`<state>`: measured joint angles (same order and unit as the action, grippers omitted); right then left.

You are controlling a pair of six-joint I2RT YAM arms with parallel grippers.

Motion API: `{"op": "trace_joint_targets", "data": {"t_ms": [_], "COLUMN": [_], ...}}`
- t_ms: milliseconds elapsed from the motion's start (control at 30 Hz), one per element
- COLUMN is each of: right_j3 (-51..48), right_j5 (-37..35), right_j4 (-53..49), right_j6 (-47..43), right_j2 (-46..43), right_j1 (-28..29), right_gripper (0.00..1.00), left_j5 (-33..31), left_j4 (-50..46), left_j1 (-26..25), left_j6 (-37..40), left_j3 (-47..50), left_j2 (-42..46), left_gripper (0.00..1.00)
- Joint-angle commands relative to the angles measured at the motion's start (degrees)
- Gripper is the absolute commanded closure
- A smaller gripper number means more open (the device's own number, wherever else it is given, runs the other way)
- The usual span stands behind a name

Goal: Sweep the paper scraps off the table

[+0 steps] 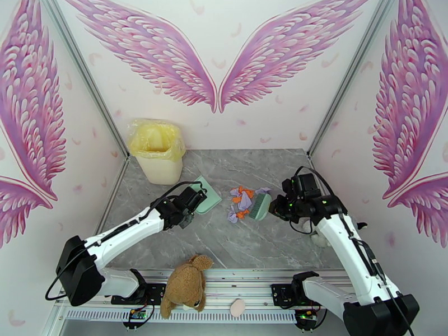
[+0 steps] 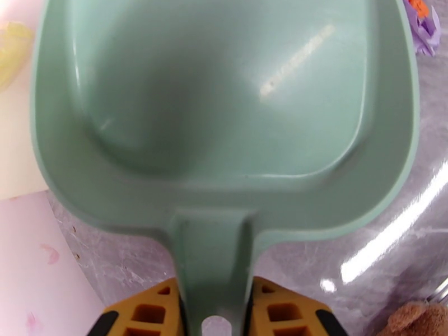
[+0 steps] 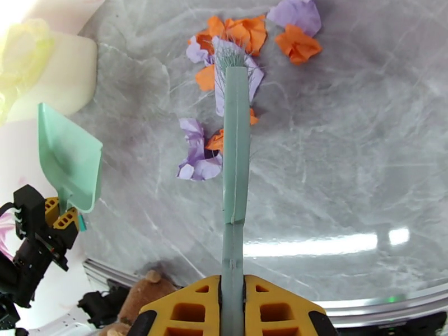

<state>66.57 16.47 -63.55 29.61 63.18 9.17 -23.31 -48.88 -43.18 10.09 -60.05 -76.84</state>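
Orange and light-purple paper scraps (image 1: 241, 203) lie bunched on the grey marble table (image 1: 235, 247) between the two tools. My left gripper (image 1: 187, 213) is shut on the handle of a mint-green dustpan (image 1: 206, 195), which rests left of the scraps. In the left wrist view the dustpan (image 2: 224, 107) lies empty with the gripper (image 2: 211, 317) clamped on its handle, and one purple scrap (image 2: 423, 23) is past its far right corner. My right gripper (image 3: 232, 309) is shut on a mint-green brush (image 3: 235, 141) whose bristles rest among the paper scraps (image 3: 246, 32). From above, the brush (image 1: 260, 205) touches the pile's right side.
A cream bin lined with a yellow bag (image 1: 158, 149) stands at the back left corner, just behind the dustpan. A brown plush toy (image 1: 185, 287) sits on the silver front frame, with a small pink object (image 1: 237, 307) beside it. White walls close three sides.
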Motion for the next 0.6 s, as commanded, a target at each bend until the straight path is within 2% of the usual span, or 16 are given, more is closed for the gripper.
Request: {"op": "trace_joint_targets", "data": {"t_ms": [0,133,233,400,467,567], "right_j3": [6.1,14.7,21.8,29.0,30.1,32.5], "right_j5": [-8.1,-15.4,-19.8,-20.5,-20.9,-25.6], "right_j4": [-6.4,-7.0,-7.7,-6.9,-6.5,-7.1], "right_j6": [-7.3,-10.2,-12.1,-12.6,-13.3,-15.8], "right_j2": [2.7,9.3,15.5,22.4,24.1,27.6], "right_j1": [0.4,0.4,0.3,0.3,0.4,0.3], "right_gripper": [1.00,1.00,1.00,1.00,1.00,1.00], "left_j5": [3.7,8.3,10.5,9.8,11.8,16.0], "left_j4": [-3.1,-4.0,-6.5,-14.8,-16.4,-16.8], "left_j1": [-0.7,-2.5,-2.7,-2.4,-2.1,-2.1], "left_j6": [-0.6,1.0,1.8,5.7,7.2,7.8], "left_j3": [1.8,2.2,0.7,-3.1,-3.7,-5.3], "left_j2": [4.8,5.9,3.3,-6.3,-8.5,-10.5], "left_gripper": [1.00,1.00,1.00,1.00,1.00,1.00]}}
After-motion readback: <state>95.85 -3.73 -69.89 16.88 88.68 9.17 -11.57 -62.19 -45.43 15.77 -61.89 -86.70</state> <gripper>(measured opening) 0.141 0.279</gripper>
